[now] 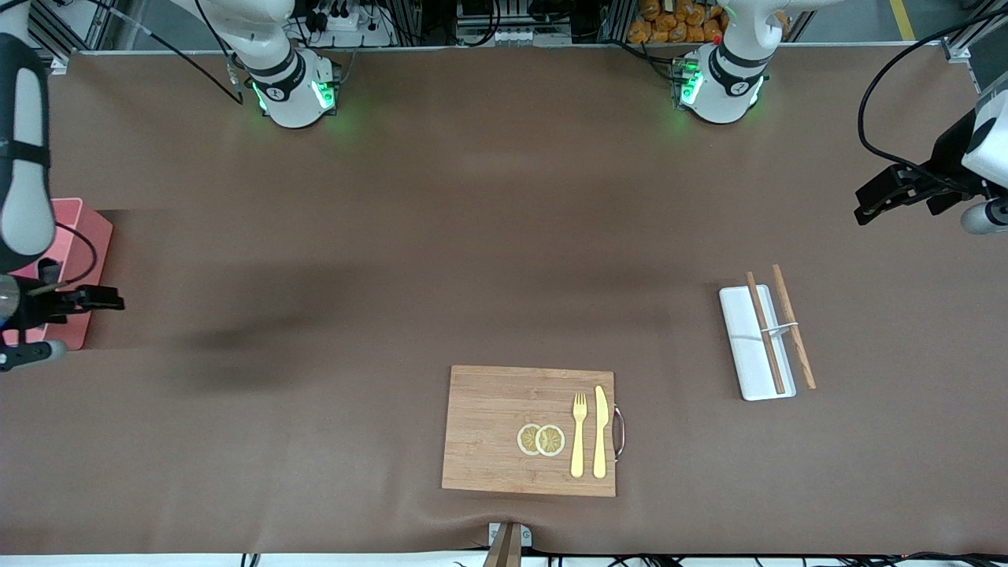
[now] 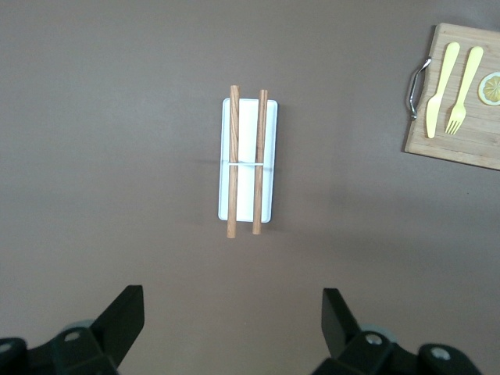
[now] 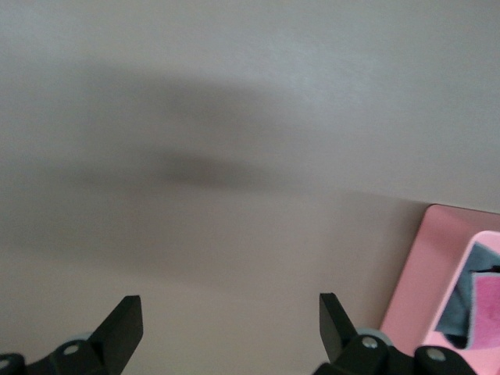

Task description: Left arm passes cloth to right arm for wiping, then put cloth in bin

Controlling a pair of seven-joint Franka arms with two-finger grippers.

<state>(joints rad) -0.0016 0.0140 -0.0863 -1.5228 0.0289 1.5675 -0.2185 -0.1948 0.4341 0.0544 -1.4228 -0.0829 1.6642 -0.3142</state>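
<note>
Right claw (image 1: pixel 110 299) hangs in the air at the right arm's end of the brown surface (image 1: pixel 409 236), its black fingers (image 3: pixel 121 328) spread wide with nothing between them. Just beside it sits the pink rectangular plastic bin (image 1: pixel 79 228), partly hidden by the arm in the front view. The right wrist view shows the small soft cloth (image 3: pixel 476 308), crimson-pink on one face and dark grey on the other, lying inside the bin (image 3: pixel 426 289).

Toward the middle of the surface, near the front camera, lies a rectangular wooden cutting board (image 1: pixel 492 409) with a metal handle (image 1: pixel 619 431) on the edge toward the left arm's end. On it rest two round lemon slices (image 1: pixel 541 439), overlapping, and beside them a pale yellow fork (image 1: pixel 579 433) and a pale yellow knife (image 1: pixel 601 431) side by side.

Closer to the left arm's end is a white rectangular tray (image 1: pixel 748 346) with a pair of brown wooden chopsticks (image 1: pixel 780 327) joined by a white band; both sticks lie over the tray.

Left claw (image 1: pixel 870 206) hovers over bare surface at the left arm's end, fingers (image 2: pixel 125 320) also spread wide and holding nothing.
</note>
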